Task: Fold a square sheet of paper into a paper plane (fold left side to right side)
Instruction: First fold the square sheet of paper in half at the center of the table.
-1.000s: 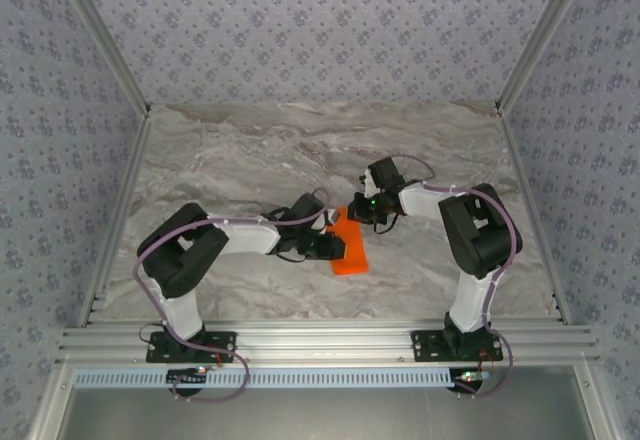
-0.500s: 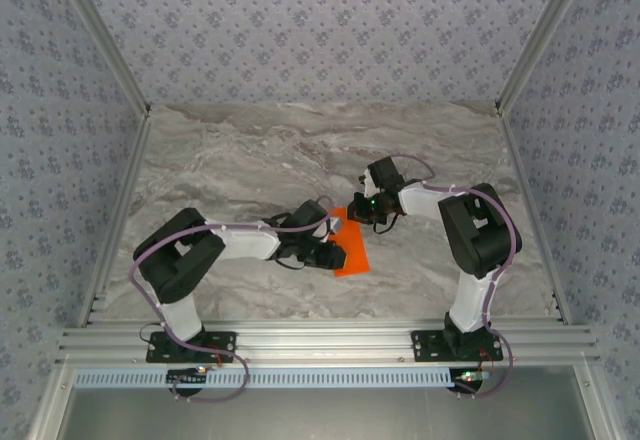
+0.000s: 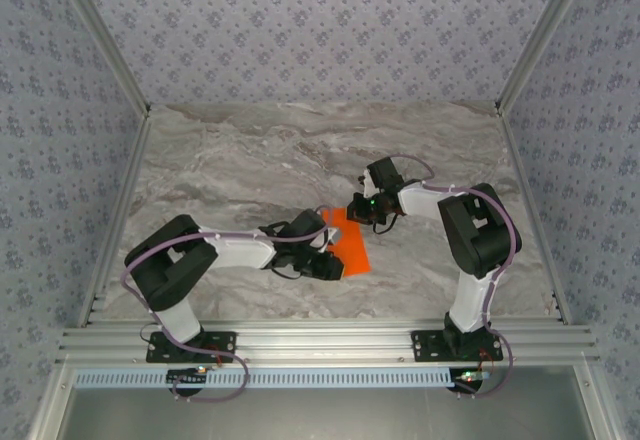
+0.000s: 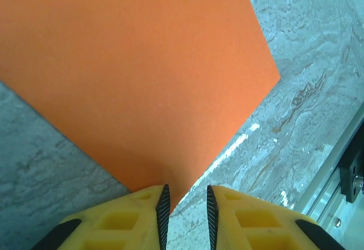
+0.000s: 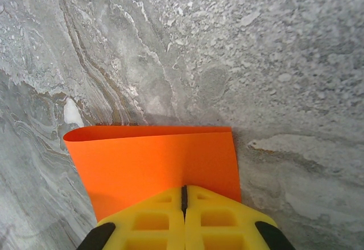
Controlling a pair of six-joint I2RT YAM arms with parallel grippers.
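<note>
Orange-paper check: found square sheet of paper (image 3: 350,244) folded, lying mid-worktop (image 3: 250,160). Saw left end effector (image 4: 185,205) narrowly spread, with the sheet's corner pointing into the gap. Saw right end effector (image 5: 183,196) pressed together over the opposite edge.

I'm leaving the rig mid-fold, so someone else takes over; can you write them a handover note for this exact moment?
Left claw: open, its jaws straddle one corner of the orange sheet, nothing clamped.
Right claw: shut, tips on the sheet's opposite end, apparently pinning it.
Sheet: on the table between both claws, doubled over; the fold looks rounded, not creased.
Done: first fold-over.
Left: press the crease, then all later plane folds.
</note>
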